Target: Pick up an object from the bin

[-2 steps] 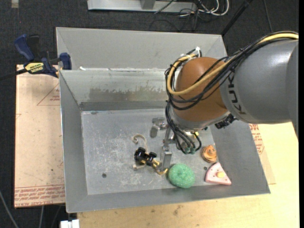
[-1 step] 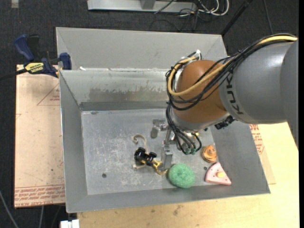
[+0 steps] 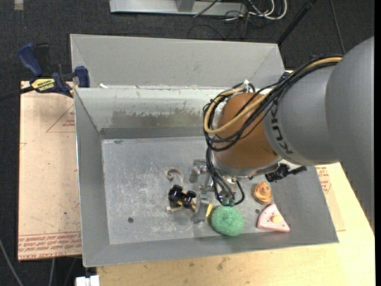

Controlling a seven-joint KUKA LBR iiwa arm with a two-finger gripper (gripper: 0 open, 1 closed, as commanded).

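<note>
My gripper (image 3: 207,186) hangs low over the bin floor, right of centre near the front, under the orange cover. Just left of it lies a small black and yellow thing (image 3: 180,198). A green fuzzy ball (image 3: 227,220) rests right below the gripper, close to the front wall. A small pale curled piece (image 3: 173,173) lies on the floor to the gripper's upper left. Nothing can be seen held in the gripper.
A pink wedge-shaped piece (image 3: 272,219) lies at the front right, and a small orange thing (image 3: 262,191) sits just behind it. The big grey arm reaches in from the right and covers the bin's right side.
</note>
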